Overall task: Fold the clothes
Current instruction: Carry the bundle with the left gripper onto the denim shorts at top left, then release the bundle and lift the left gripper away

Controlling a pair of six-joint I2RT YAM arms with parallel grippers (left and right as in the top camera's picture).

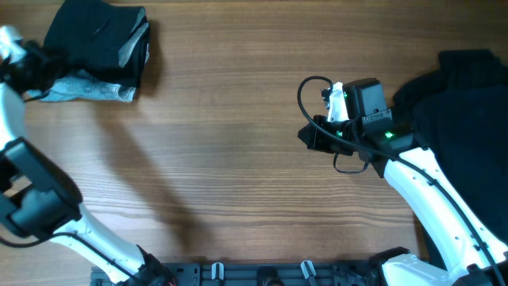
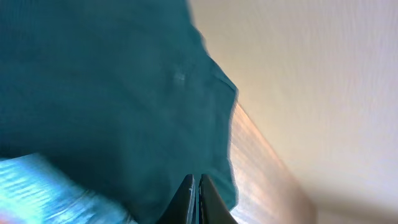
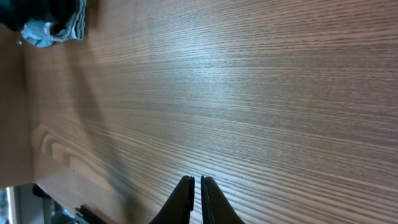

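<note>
My right end effector [image 3: 196,191] has its fingers pressed together with nothing between them. It hangs over bare tabletop [image 3: 261,93] near the middle, pointing left, away from the work. Behind it, at the far right edge, lies the dark crumpled garment [image 1: 464,91], which I judge to be the piece not yet folded. The arm's own forearm runs just beside that heap. So the first risk is that swinging toward it drags a hem off the right edge, where the overhead camera would lose it. Going in with the fingers shut would only shove the cloth into a tighter lump (I would want them wide before descending). The black cable [image 1: 301,95] looped at that wrist could also catch fabric on a low sweep.

My left end effector [image 2: 195,194] is likewise narrowed to a slit, in the air above the dark folded garment [image 1: 99,40] at the far left. Whether any cloth is caught between the tips I cannot tell from the blurred wrist view. That garment sits on top of a pale blue garment [image 1: 87,89], and the stack is close to the far left corner. If the tips have snagged fabric, pulling away would peel the top piece open. It could also slide the whole stack toward the edge, undoing finished work.
</note>
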